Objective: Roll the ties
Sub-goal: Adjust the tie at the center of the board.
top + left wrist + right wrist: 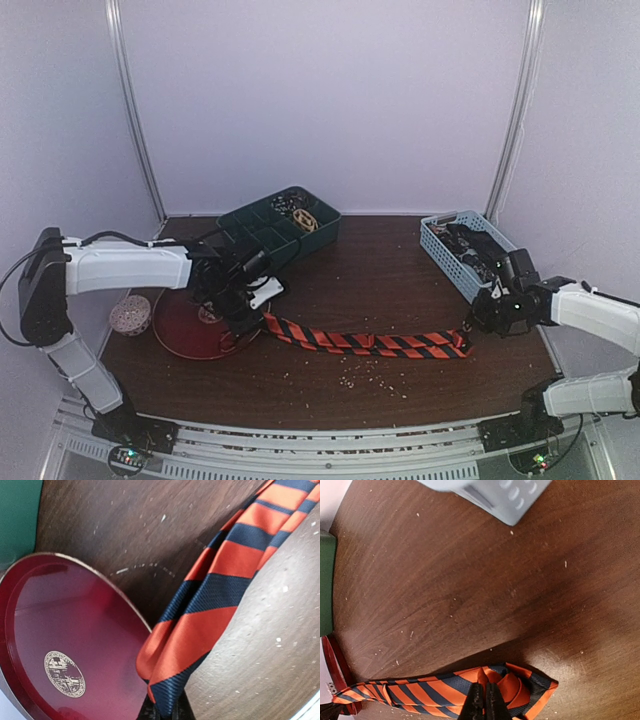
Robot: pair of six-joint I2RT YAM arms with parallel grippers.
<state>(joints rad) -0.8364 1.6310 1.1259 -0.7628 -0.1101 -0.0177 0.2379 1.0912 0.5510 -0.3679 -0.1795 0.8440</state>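
Looks like a robotics lab booth, probably a test cell: pale panels (330, 100) close it in, metal poles (135, 110) stand at the corners. Two white arms, left arm (120, 268) and right arm (600, 315), sit on a slotted aluminium rail (320, 442) at a dark wooden surface (380, 270).

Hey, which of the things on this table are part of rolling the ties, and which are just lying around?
Job: striped tie, gripped at both ends by left end effector and right end effector; tan coiled tie in green bin; blue basket, dark contents probably ties.
Lying about: red plate, speckled ball, crumbs.
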